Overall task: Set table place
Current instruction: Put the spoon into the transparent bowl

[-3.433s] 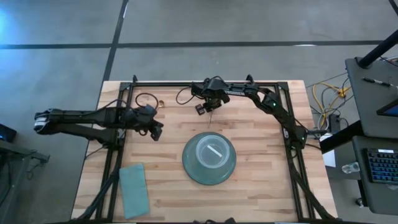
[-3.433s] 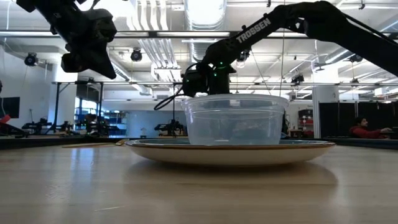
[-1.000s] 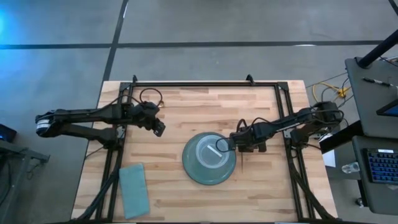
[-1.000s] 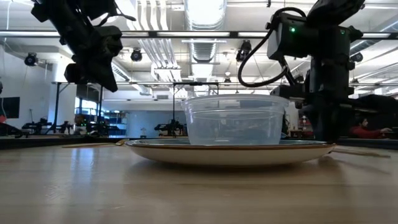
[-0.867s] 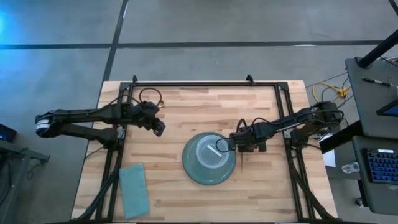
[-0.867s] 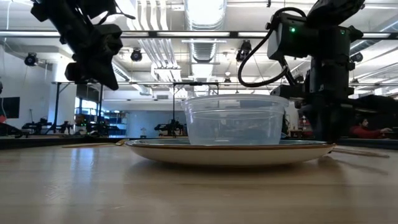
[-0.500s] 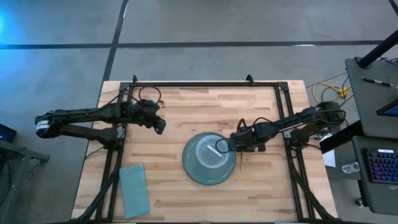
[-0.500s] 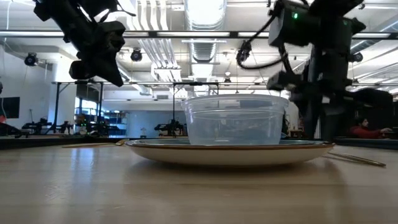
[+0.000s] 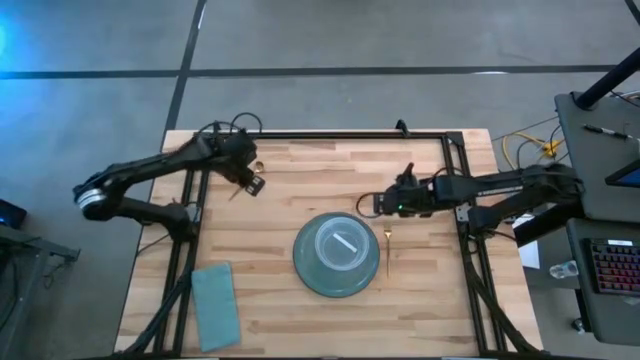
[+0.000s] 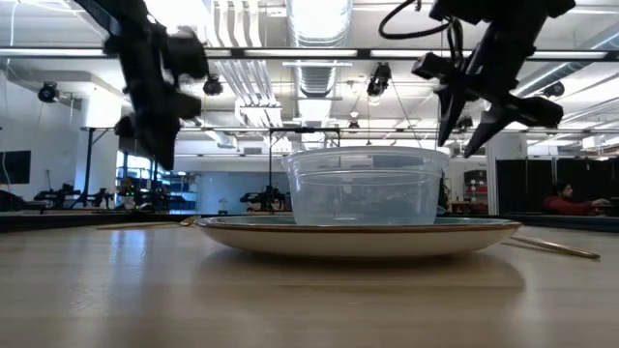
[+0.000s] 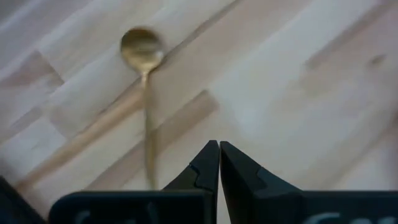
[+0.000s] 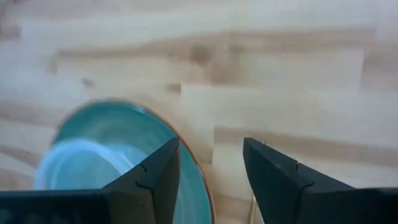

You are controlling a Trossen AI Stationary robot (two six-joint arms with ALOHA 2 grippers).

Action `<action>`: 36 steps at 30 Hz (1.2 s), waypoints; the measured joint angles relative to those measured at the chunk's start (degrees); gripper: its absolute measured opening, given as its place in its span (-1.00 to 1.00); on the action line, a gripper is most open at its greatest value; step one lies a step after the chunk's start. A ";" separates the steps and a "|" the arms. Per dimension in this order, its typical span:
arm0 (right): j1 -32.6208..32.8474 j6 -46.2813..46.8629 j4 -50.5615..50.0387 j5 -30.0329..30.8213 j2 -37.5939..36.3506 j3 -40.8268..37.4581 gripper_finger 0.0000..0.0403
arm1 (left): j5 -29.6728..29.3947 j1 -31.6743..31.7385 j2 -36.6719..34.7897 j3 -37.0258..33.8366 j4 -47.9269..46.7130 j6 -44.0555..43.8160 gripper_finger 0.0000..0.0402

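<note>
A teal plate (image 9: 305,268) lies on the table (image 9: 420,300) with a clear tub (image 9: 337,245) on it. A slim gold utensil (image 9: 388,246) lies flat on the wood just right of the plate. My right gripper (image 9: 368,203) hovers open beyond the plate's far right rim, above the table (image 10: 464,130). A gold spoon (image 11: 143,48) lies on the wood at the far left. My left gripper (image 9: 255,186) hangs shut above the table beside the spoon's handle (image 11: 219,149), touching nothing.
A folded teal napkin (image 9: 213,305) lies at the near left corner. Black rails (image 9: 330,134) run along the table's far edge and both sides. A desk with a keyboard (image 9: 610,265) stands off the right edge. The near right of the tabletop shows bare wood.
My right gripper has opened and let go of the gold utensil, which now lies on the wood right of the plate; the gripper has risen and gone toward the far edge. My left gripper, still shut, has moved toward the far edge, toward the spoon.
</note>
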 joint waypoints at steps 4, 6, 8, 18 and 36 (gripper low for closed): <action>-1.69 -2.53 -0.26 1.67 -2.92 0.00 -0.14 | 0.41 6.65 7.48 0.55 -0.07 6.30 -1.00; -2.05 -3.15 -0.30 2.41 -3.84 0.00 -0.14 | 2.37 8.78 10.17 0.85 0.62 9.04 -1.00; -2.23 -3.54 -0.55 3.26 -4.44 -0.02 -0.14 | 5.58 10.09 12.37 1.16 2.34 10.97 -1.00; -2.24 -4.14 -1.60 4.10 -4.66 -0.11 -0.15 | 7.46 10.78 21.79 2.17 6.34 12.73 -1.00; -4.55 -7.19 -1.71 2.01 -4.64 -0.11 -0.15 | 7.66 11.67 17.00 4.26 3.92 12.67 -0.95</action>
